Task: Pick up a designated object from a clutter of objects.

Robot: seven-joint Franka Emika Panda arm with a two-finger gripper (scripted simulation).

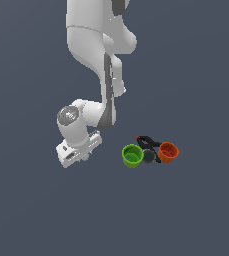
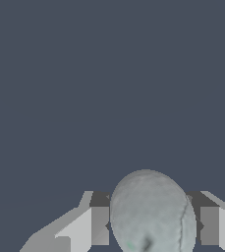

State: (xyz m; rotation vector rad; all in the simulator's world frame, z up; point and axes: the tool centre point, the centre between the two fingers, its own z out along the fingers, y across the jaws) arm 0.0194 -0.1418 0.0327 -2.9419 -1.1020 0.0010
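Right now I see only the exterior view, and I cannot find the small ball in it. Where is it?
Observer: The wrist view shows the ball between the two fingers of the gripper.
Operator: Do the fingers touch it?
Observer: One finger stands close on each side, but I cannot tell whether they make contact.
Operator: Is it really the pale one, not the dark grey round thing?
Observer: Yes, it is pale grey-white and faintly dimpled.

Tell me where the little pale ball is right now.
The ball sits between the gripper fingers in the wrist view. In the exterior view the gripper hides it, well to the left of the green cup.
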